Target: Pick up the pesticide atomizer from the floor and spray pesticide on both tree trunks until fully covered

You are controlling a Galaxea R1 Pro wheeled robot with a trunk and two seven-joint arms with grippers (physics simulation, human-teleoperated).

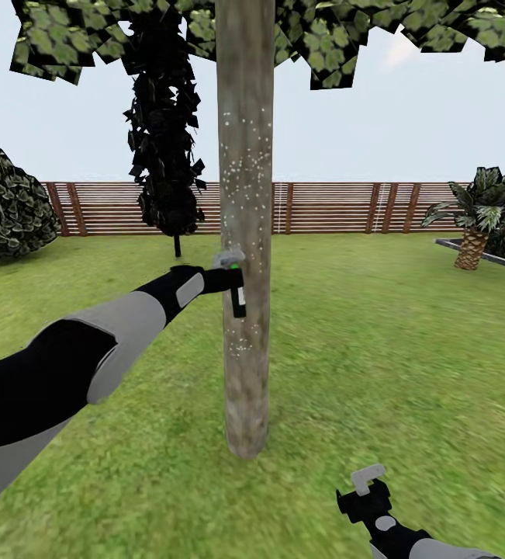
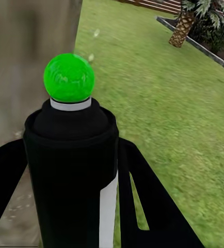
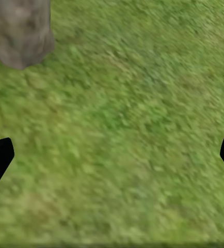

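Head view: left gripper clamps the pesticide atomizer, bottle upright, right against the tree trunk, white pesticide specks mostly above it. Right gripper hangs low, fingers wide, empty over the lawn.

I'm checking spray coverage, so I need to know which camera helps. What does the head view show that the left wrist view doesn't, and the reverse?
Head view alone: most of the white pesticide specks dotted on the tree trunk, most of the fence, and the right gripper open over grass.

Left wrist view alone: a close look at the green dot on the atomizer's top, between the black fingers.

Both: the pesticide atomizer in the left gripper, trunk, lawn, palm.
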